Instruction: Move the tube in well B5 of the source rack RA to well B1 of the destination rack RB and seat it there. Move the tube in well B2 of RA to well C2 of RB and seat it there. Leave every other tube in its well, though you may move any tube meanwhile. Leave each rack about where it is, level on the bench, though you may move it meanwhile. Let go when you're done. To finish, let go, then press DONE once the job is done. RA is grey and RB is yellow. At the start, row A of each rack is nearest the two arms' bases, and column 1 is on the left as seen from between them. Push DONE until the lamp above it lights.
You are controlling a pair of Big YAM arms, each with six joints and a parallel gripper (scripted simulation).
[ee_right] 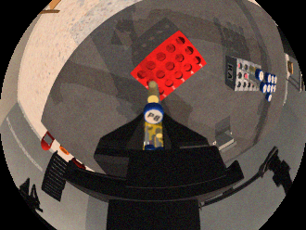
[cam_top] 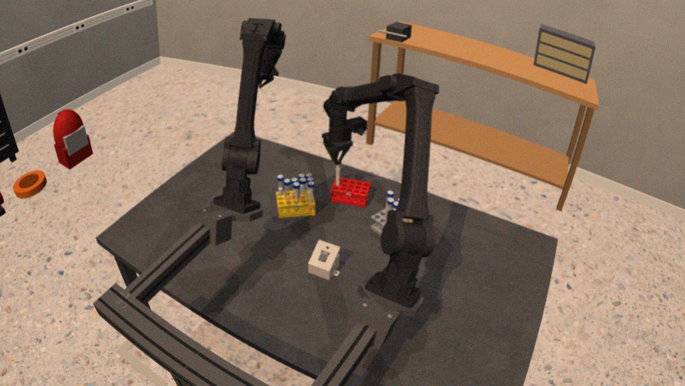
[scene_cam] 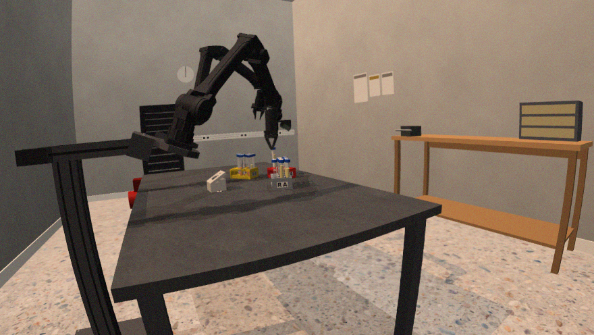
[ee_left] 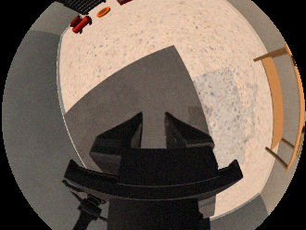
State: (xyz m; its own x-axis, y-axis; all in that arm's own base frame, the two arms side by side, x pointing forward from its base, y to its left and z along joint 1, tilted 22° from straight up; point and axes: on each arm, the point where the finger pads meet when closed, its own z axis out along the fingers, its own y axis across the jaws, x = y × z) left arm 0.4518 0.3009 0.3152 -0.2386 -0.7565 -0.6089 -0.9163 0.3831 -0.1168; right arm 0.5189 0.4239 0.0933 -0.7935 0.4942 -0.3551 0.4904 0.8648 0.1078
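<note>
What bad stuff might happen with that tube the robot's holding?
The right gripper holds a blue-capped tube over the red rack.

It might slip, since the fingers grip only near its top.

It could end up in the red rack, though the job wants the yellow one.

This is a laboratory: capped sample tubes stand upright in a yellow rack (cam_top: 296, 211) (scene_cam: 244, 174) and a grey one marked RA (scene_cam: 282, 184) (ee_right: 230, 74). A wooden workbench (cam_top: 484, 57) (scene_cam: 491, 140) and a speckled floor surround the dark table (cam_top: 287, 287) (scene_cam: 274, 233).
</note>
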